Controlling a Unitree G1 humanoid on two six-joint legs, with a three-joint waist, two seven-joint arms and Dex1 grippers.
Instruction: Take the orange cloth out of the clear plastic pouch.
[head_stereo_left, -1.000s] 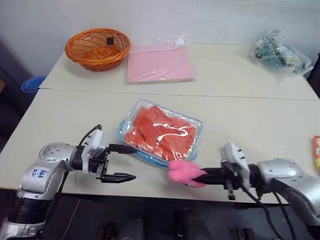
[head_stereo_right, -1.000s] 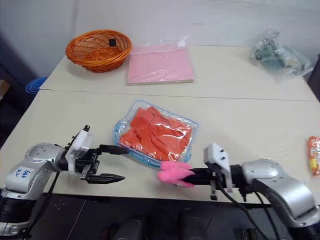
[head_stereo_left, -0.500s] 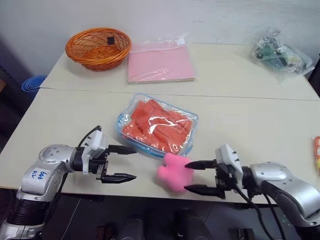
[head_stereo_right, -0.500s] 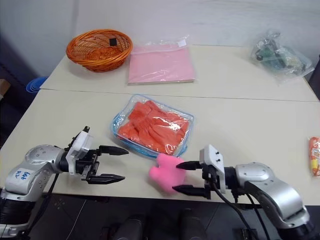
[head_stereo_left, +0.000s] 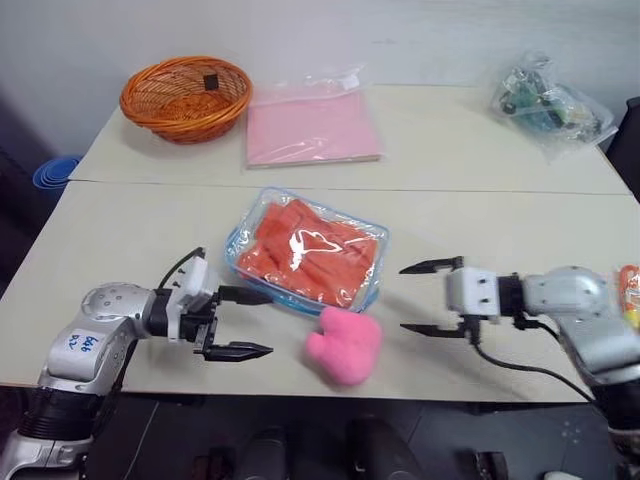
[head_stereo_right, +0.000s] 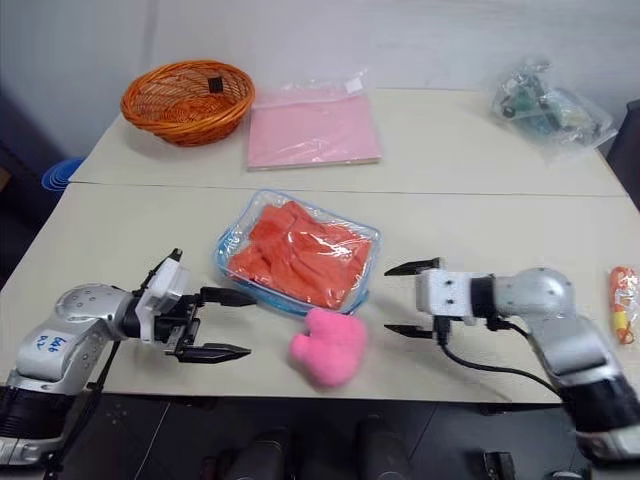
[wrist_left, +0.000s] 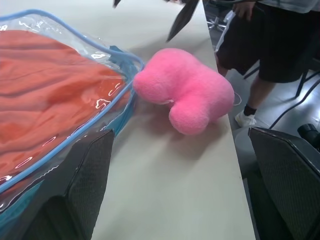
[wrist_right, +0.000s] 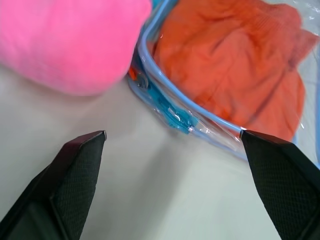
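- A pale desk (head_stereo_left: 520, 250) fills most of the scene, made of two surfaces joined by a seam running across the middle.
- At its far edge sit a flat pink sheet packet (head_stereo_left: 312, 125), an orange wicker basket (head_stereo_left: 185, 96) at the far left corner, and a clear bag of green and dark parts (head_stereo_left: 545, 103) at the far right.
- The clear plastic pouch (head_stereo_left: 375, 232), edged in light blue, lies flat on the near half of the desk, roughly centred between the two arms.
- The orange cloth (head_stereo_left: 305, 250) is inside the pouch, crumpled and filling nearly all of it. None of it pokes out as far as can be seen, so the removal is judged not yet begun.
- The fluffy pink pom-pom (head_stereo_left: 345, 345) on the zipper rests on the desk at the pouch's near corner, free of both pincers.
- The left pincer (head_stereo_left: 245, 322) hovers just beside the pouch's near left edge, fingers spread wide, holding nothing.
- The right pincer (head_stereo_left: 415, 298) hangs to the right of the pouch and pom-pom, close but apart from both, fingers wide open and empty.
- What is left, by my reading: steady the pouch, reach into its mouth and draw the cloth out. Whether the zipper is open cannot be told.
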